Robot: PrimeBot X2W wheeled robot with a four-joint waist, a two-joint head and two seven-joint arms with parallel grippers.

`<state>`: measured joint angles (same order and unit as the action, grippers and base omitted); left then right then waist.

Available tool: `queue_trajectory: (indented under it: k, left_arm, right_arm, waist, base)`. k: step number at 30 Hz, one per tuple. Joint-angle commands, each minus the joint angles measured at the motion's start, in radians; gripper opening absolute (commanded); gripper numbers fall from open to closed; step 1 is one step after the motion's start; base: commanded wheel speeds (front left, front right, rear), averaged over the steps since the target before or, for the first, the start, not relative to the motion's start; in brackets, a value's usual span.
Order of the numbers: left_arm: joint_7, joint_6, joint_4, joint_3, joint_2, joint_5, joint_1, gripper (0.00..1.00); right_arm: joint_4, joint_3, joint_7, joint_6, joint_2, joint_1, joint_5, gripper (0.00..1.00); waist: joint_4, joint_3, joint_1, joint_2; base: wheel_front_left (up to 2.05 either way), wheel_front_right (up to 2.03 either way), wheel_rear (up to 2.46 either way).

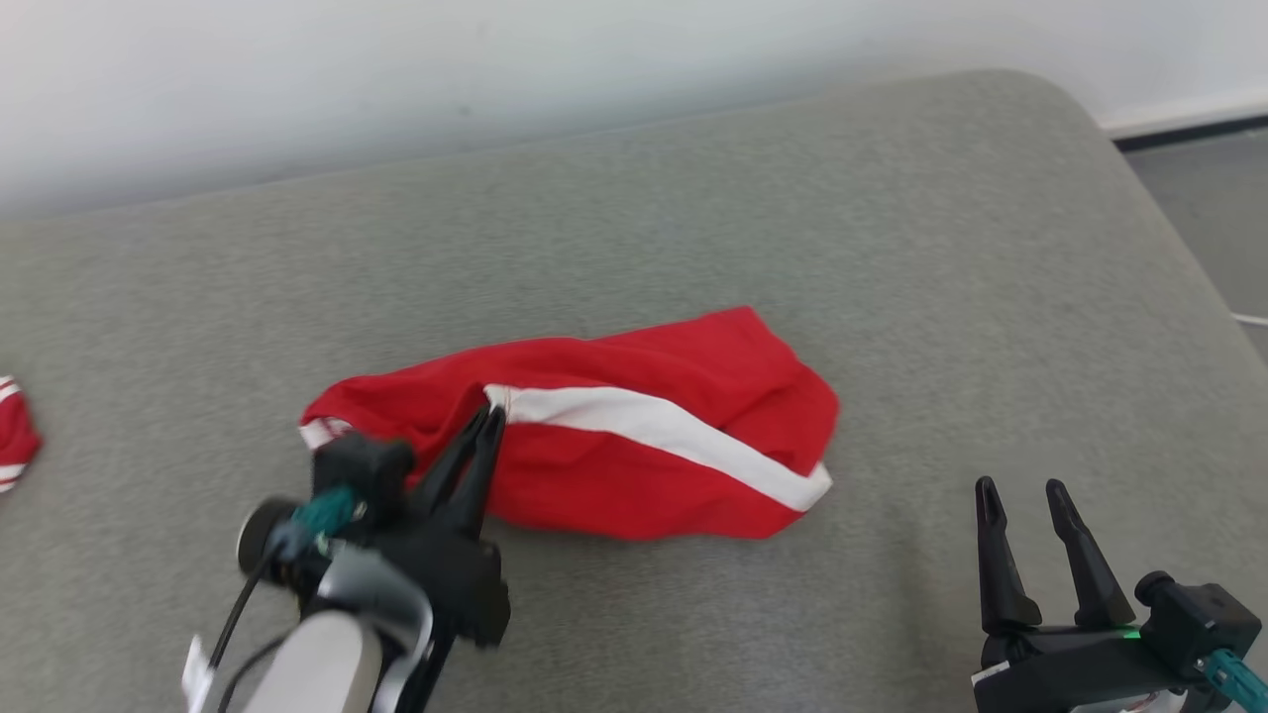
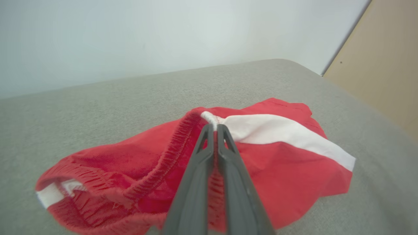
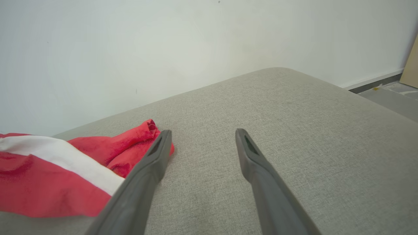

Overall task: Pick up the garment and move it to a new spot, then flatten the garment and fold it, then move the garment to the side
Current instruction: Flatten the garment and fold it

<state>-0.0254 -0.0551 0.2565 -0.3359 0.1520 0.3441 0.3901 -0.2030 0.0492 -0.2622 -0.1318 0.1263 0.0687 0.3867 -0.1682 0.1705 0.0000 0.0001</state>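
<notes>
The head camera looks down from high up at the grey pad [image 1: 892, 248], with the white wall [image 1: 396, 79] at 12 o'clock and the red garment [image 1: 644, 475] in the middle. The left wrist camera sits low and very close to the garment, facing the wall. The right wrist camera sits low too, a bit farther off, and sees the garment's end at 8 o'clock; all three views share the garment, the pad and the wall.
</notes>
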Motion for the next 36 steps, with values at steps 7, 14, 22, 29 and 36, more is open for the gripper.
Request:
queue_trajectory:
  k: [7,14,22,29,36]
  left_arm:
    - [0.032,0.055,-0.158,0.038,0.014,0.058,-0.248,0.0]
    - [0.078,0.088,-0.156,0.068,0.01,0.097,-0.406,0.0]
    - [0.178,0.078,-0.07,0.064,-0.012,0.095,-0.409,1.0]
    - [0.278,0.094,-0.116,0.111,0.002,0.045,-0.361,1.0]
    - [0.289,0.115,-0.258,0.213,-0.021,-0.045,-0.382,1.0]
  right_arm:
    - [0.009,-0.008,-0.003,0.002,0.011,-0.026,-0.006,1.0]
    - [0.013,-0.007,-0.003,0.002,0.026,-0.027,-0.003,1.0]
    - [0.011,-0.001,-0.001,0.002,0.042,-0.02,0.01,1.0]
    - [0.006,-0.003,-0.001,0.002,0.043,-0.031,0.006,1.0]
    - [0.005,0.007,-0.001,0.002,0.035,-0.033,-0.007,1.0]
  waist:
    - [0.118,-0.025,0.0,-0.0001]
    - [0.165,-0.014,0.0,-0.0001]
    - [0.176,-0.007,0.0,-0.0001]
    - [0.168,-0.025,0.0,-0.0001]
    - [0.147,-0.058,0.0,-0.0001]
  base:
    - [0.0,0.0,0.0]
    - [0.0,0.0,0.0]
    - [0.0,0.0,0.0]
    - [0.0,0.0,0.0]
    - [0.0,0.0,0.0]
